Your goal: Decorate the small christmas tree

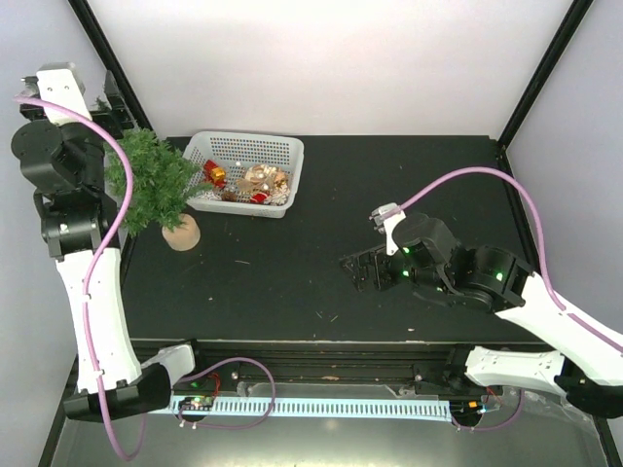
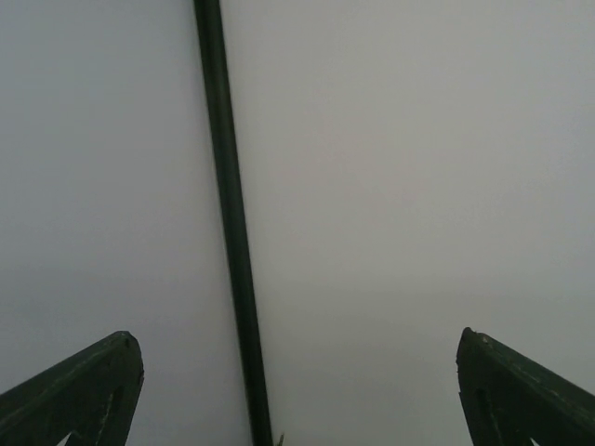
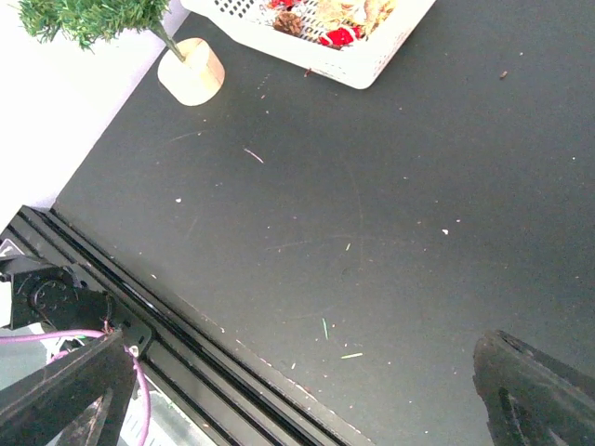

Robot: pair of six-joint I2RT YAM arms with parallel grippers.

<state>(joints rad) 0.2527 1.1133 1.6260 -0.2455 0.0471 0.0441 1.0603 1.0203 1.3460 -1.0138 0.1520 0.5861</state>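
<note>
The small christmas tree (image 1: 148, 183) stands at the table's far left on a round tan wooden base (image 1: 181, 233); I see no ornament on its branches. Right beside it is a white basket (image 1: 243, 140) holding red and gold ornaments (image 1: 259, 181). My left gripper (image 1: 114, 109) is raised behind the tree's top, against the corner post. In the left wrist view it (image 2: 297, 395) is open, empty, facing the white wall. My right gripper (image 3: 307, 395) is open and empty over bare table right of centre (image 1: 362, 269). The right wrist view shows the tree (image 3: 93, 17), its base (image 3: 191, 72) and the basket (image 3: 372, 63).
A black frame post (image 2: 232, 232) runs up the wall in front of the left gripper. The black table (image 1: 311, 272) carries scattered needles and crumbs. A black rail (image 3: 186, 344) runs along its near edge. White walls close in the left, back and right sides.
</note>
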